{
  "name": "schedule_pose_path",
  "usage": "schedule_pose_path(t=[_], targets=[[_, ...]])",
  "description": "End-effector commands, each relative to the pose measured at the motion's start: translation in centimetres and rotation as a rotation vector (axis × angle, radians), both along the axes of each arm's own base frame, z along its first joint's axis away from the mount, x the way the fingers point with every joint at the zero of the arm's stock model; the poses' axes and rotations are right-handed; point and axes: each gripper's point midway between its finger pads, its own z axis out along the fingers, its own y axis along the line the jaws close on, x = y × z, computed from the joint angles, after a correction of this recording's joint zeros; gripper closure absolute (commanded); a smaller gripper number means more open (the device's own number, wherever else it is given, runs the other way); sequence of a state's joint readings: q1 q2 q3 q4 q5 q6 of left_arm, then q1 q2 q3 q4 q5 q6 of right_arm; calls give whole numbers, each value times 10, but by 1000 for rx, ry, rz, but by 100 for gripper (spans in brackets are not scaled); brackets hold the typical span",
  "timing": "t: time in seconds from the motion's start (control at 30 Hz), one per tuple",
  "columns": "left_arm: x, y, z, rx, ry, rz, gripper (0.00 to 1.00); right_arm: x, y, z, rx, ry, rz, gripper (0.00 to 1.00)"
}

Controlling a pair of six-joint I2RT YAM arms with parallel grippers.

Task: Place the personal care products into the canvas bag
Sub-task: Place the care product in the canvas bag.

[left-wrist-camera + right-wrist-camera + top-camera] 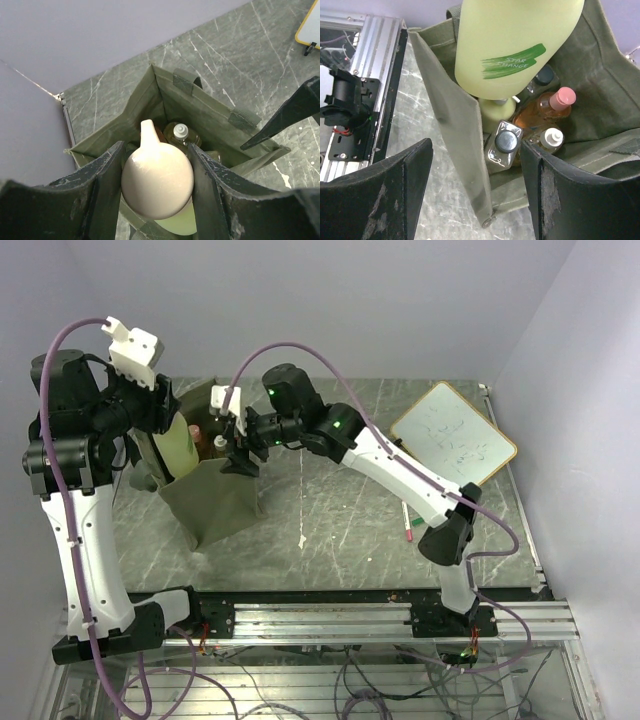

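Note:
The olive-green canvas bag (215,500) stands upright at the left of the table. My left gripper (168,415) is shut on the beige cap (157,182) of a pale yellow-green bottle (184,445). It holds the bottle over the bag's mouth, with its lower part inside; the bottle also shows in the right wrist view (515,45). My right gripper (475,150) is open and straddles the bag's wall (460,145). Inside the bag are a clear black-capped bottle (502,142), an orange pink-capped bottle (545,112), a white-capped bottle (551,139) and a light green bottle (497,112).
A white wood-framed whiteboard (453,435) lies at the back right. A marker pen (407,525) lies beside the right arm. The aluminium rail (365,75) runs along the near table edge. Walls stand close behind and to the left of the bag.

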State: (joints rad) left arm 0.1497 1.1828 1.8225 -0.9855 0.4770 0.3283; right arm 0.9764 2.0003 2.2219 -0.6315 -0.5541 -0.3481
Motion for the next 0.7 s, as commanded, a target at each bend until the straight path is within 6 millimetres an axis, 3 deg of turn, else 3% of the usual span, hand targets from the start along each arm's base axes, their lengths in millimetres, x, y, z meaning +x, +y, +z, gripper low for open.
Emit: schedule_pose_path(t=[0.0, 0.3, 0.53, 0.67], targets=[[2, 8, 38, 12, -153, 47, 93, 10, 11, -17, -38, -35, -31, 30], [3, 7, 26, -5, -121, 42, 93, 10, 16, -46, -101, -46, -23, 34], [1, 1, 17, -9, -90, 2, 93, -3, 17, -50, -113, -49, 36, 47], [-2, -8, 14, -14, -76, -55, 93, -10, 15, -47, -102, -45, 65, 62]])
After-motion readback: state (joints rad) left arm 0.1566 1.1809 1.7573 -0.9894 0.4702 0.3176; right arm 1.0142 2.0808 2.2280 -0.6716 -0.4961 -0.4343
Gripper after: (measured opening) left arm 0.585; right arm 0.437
